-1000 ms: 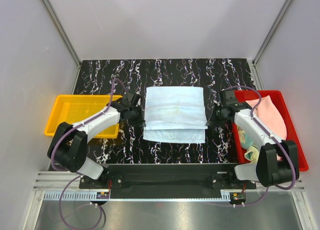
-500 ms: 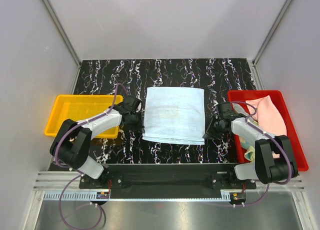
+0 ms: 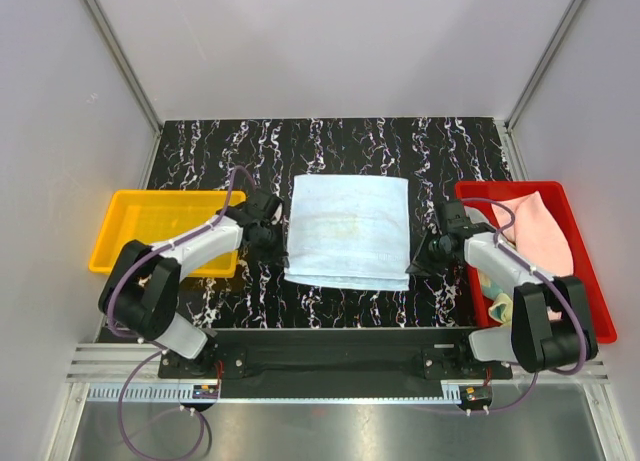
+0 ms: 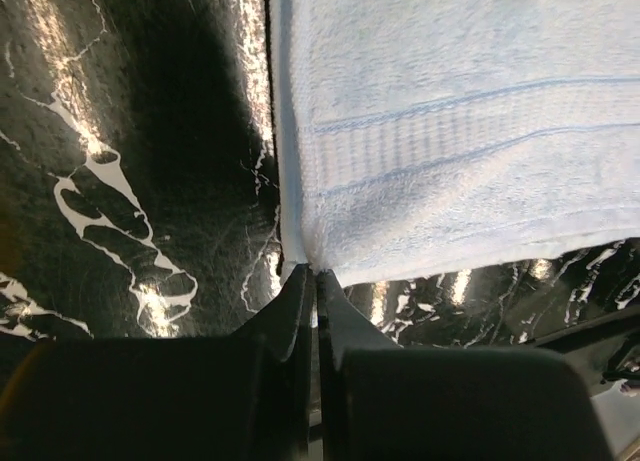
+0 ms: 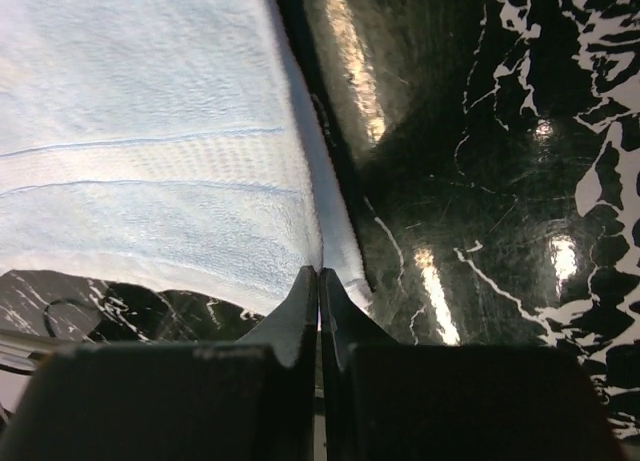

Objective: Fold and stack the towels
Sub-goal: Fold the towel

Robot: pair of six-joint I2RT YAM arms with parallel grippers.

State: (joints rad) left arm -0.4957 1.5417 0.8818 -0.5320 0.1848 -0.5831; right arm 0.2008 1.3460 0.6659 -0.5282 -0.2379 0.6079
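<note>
A light blue towel lies folded in the middle of the desk. The left fingers and right fingers, pressed together, pinch its near corners. Soft, light and limp, it likely handles best by those corners.

both arms sit on a black base plate. the left arm, above the plate's left end, has smooth white shells between fat, round black joints; the right arm, above its right end, matches. a thin purple cable loops along each (more trails below the plate). the left gripper and right gripper have matte black wedge fingers tapering to thin tips.
</note>
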